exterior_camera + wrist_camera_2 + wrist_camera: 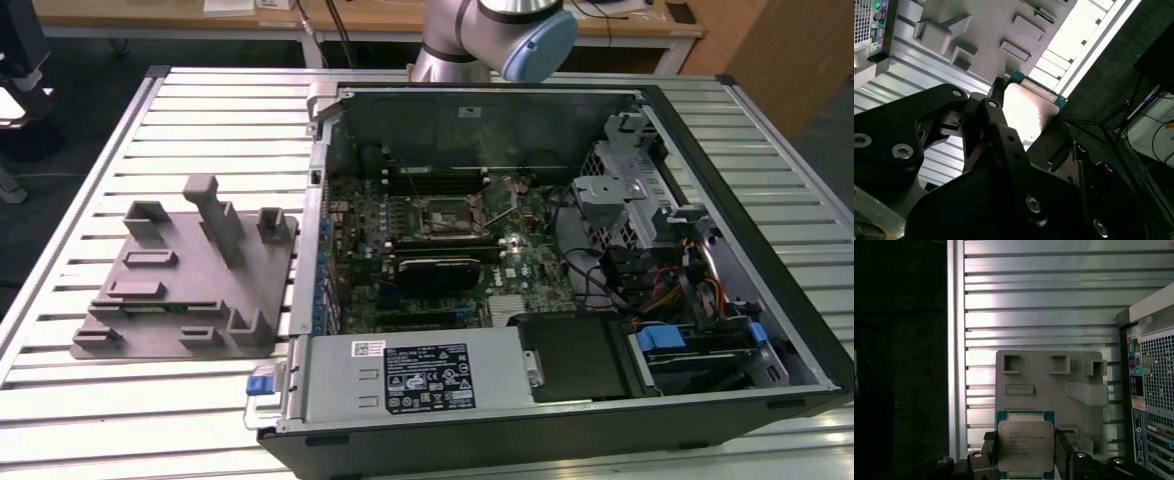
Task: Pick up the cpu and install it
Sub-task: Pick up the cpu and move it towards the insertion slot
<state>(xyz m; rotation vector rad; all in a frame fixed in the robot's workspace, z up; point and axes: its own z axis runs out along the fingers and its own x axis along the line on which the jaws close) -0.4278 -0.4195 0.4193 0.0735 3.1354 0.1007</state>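
The cpu (1025, 444), a flat square chip with a silver top and a thin green edge, sits between my black fingers (985, 460), and my gripper (1025, 462) is shut on its two sides. In the second wrist view the cpu (1026, 107) shows bright and tilted in the gripper (1029, 122). It hangs well above the grey plastic tray (1049, 385) and the slatted table. In the exterior view the motherboard's black socket frame (445, 212) lies open inside the computer case, and part of my arm (487, 35) shows behind the case.
The open computer case (561, 270) fills the exterior view's right, with drive cages, cables and a power supply (414, 375). The grey tray (187, 290) with upright posts stands on the slatted table (80, 200) on the exterior view's left. Desks stand behind the table.
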